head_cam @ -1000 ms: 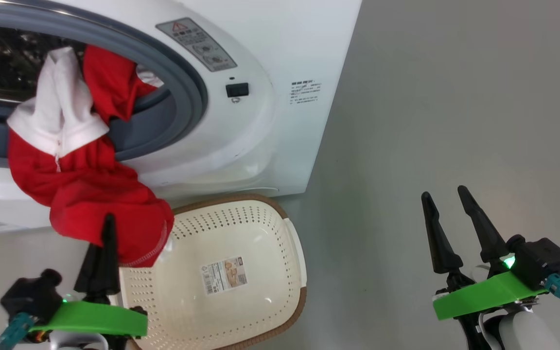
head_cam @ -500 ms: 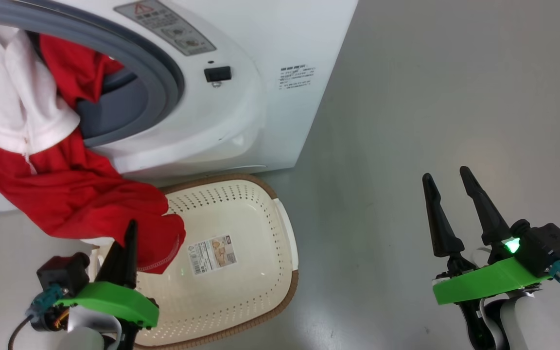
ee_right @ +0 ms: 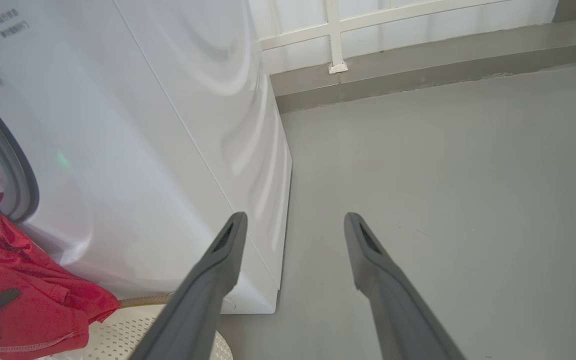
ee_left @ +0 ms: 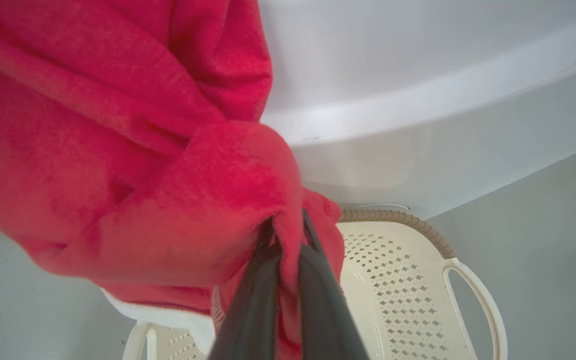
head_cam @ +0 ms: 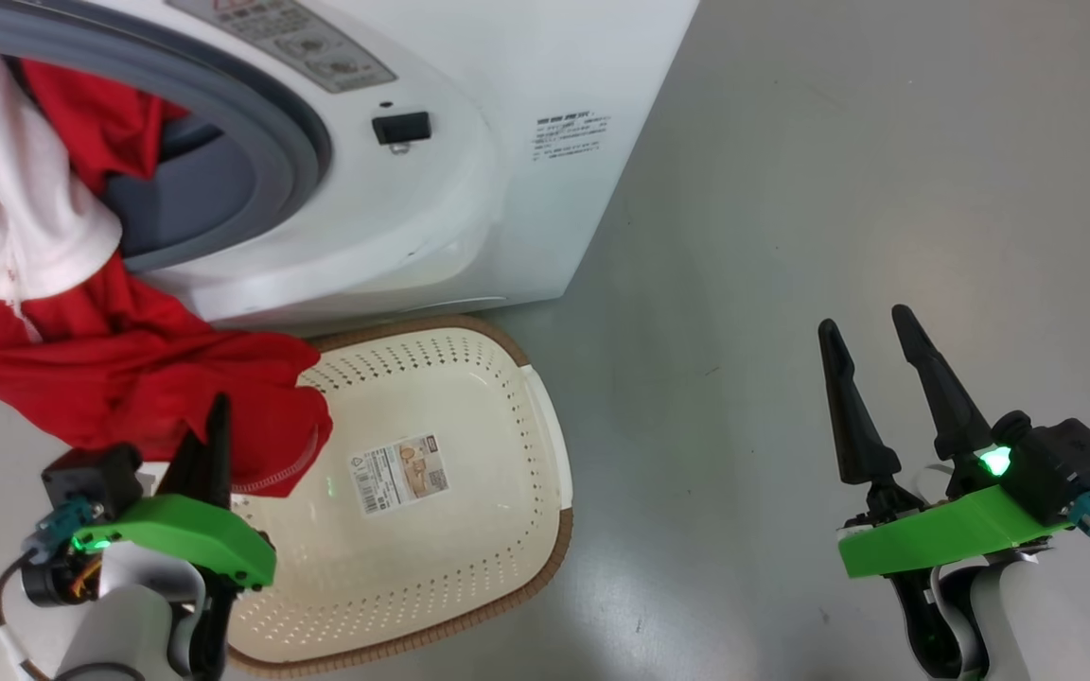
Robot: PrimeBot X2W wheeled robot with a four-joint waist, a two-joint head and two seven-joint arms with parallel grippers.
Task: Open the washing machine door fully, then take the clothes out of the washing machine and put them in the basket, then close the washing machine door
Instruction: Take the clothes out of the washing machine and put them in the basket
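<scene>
The washing machine fills the far left of the scene, its grey rubber ring around the open mouth. The clothes spill out of that mouth – a white panel at the top, red fabric below – over the ring and down the white front. Their lower end is bunched above the left side of the basket.

The left gripper is at the near left, and its jaws are closed tight on a fold of the red fabric. The left wrist view shows cloth pinched between the two dark fingers and bulging out above them.

The basket sits on the grey floor just near of the machine's front. Its brown far rim is close under the machine's base; whether they touch I cannot tell. A sticker lies on its bare bottom, and none of the cloth lies on that bottom.

The right gripper hangs at the near right, well apart from the basket and above bare floor – its jaws spread wide and holding nothing. A black latch sits on the machine's front, right of the ring.
</scene>
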